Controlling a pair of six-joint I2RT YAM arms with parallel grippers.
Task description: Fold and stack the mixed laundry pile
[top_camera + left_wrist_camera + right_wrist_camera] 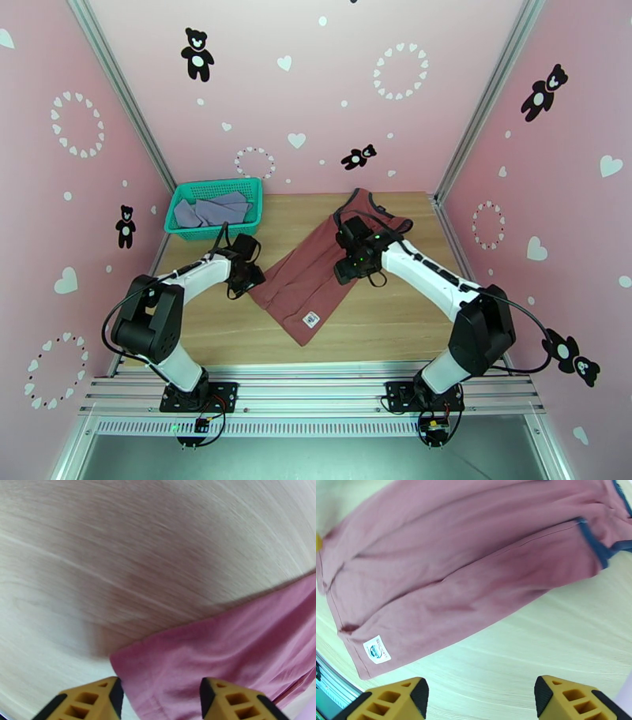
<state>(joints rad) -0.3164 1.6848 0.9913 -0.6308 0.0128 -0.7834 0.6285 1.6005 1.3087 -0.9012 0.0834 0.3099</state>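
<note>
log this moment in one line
tank top lying on table | grey shirt in basket | left gripper open over hem corner | right gripper open, empty

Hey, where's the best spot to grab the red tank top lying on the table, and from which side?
The tank top lies flat and diagonal, so probably take its left hem corner, pinched from the left by the left gripper. That corner sits free on the bare wood table, right at the open jaws.

Pink walls (pixel 332 103) with white hearts and black teddy bears, aluminium corner posts (pixel 120 87); light wooden tabletop (pixel 379 331)
</note>
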